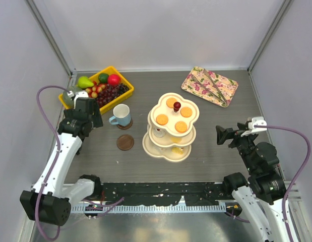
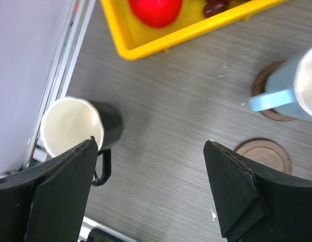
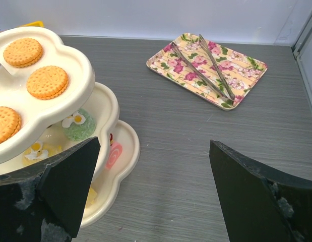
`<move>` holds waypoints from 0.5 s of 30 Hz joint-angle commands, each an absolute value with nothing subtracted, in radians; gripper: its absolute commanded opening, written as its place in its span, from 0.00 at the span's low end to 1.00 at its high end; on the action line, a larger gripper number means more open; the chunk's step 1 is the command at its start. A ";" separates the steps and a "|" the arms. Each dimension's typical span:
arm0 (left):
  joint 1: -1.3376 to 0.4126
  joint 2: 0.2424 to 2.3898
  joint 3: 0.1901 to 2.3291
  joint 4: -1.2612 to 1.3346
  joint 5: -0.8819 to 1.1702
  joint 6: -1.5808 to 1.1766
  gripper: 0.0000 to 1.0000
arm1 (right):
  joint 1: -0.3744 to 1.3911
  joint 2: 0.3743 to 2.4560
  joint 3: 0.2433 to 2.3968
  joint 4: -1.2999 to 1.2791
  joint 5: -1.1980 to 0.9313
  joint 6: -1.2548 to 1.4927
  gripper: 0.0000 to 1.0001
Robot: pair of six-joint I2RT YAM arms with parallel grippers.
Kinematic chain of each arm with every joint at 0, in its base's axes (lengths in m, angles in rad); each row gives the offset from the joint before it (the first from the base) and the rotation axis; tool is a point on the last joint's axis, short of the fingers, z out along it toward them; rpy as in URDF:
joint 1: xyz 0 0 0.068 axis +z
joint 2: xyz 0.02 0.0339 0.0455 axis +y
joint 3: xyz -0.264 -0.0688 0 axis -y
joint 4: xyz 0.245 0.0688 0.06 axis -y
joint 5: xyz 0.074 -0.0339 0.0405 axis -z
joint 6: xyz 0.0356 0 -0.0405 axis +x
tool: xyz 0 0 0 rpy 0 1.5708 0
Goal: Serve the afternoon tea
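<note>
The cream three-tier stand (image 1: pixel 154 112) with a red knob (image 1: pixel 177 106) stands mid-table, round orange biscuits (image 1: pixel 162 119) on its top tier. The right wrist view shows the stand (image 3: pixel 90 83), its biscuits (image 3: pixel 47 81) and pastries (image 3: pixel 79 125) on the lower tiers. The pale blue mug (image 1: pixel 121 115) sits on a brown coaster left of the stand. The dark mug (image 2: pixel 108 123) stands by the left wall, hidden under my arm in the top view. My left gripper (image 1: pixel 89 116) (image 2: pixel 150 146) is open and empty above the table between the two mugs. My right gripper (image 1: pixel 224 135) (image 3: pixel 154 143) is open and empty, right of the stand.
A yellow bin of fruit (image 1: pixel 126 86) stands at the back left. A floral tray (image 1: pixel 198 83) with metal tongs (image 1: pixel 211 85) lies at the back right. An empty brown coaster (image 1: pixel 125 142) lies in front of the blue mug. Walls enclose the left, right and back.
</note>
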State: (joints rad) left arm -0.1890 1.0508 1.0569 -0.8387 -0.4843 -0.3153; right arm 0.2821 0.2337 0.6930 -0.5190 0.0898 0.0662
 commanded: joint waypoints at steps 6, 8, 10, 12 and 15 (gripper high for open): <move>-0.016 1.029 0.933 -0.799 -0.580 -0.558 0.88 | 0.304 0.221 0.666 -0.457 0.231 0.097 0.97; 0.029 1.051 0.927 -0.805 -0.591 -0.615 0.88 | 0.304 0.207 0.658 -0.450 0.256 0.095 0.97; 0.070 1.075 0.919 -0.795 -0.571 -0.647 0.86 | 0.304 0.193 0.650 -0.443 0.282 0.094 0.97; 0.101 1.107 0.907 -0.764 -0.548 -0.661 0.84 | 0.307 0.183 0.641 -0.437 0.298 0.092 0.97; 0.138 1.144 0.899 -0.727 -0.528 -0.683 0.83 | 0.305 0.175 0.632 -0.431 0.295 0.092 0.97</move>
State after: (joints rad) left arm 0.0975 1.1076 0.9092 -0.8047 -0.5430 -0.6044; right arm 0.3000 0.1879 0.6407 -0.4915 0.2512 0.0830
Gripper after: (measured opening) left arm 0.838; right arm 0.972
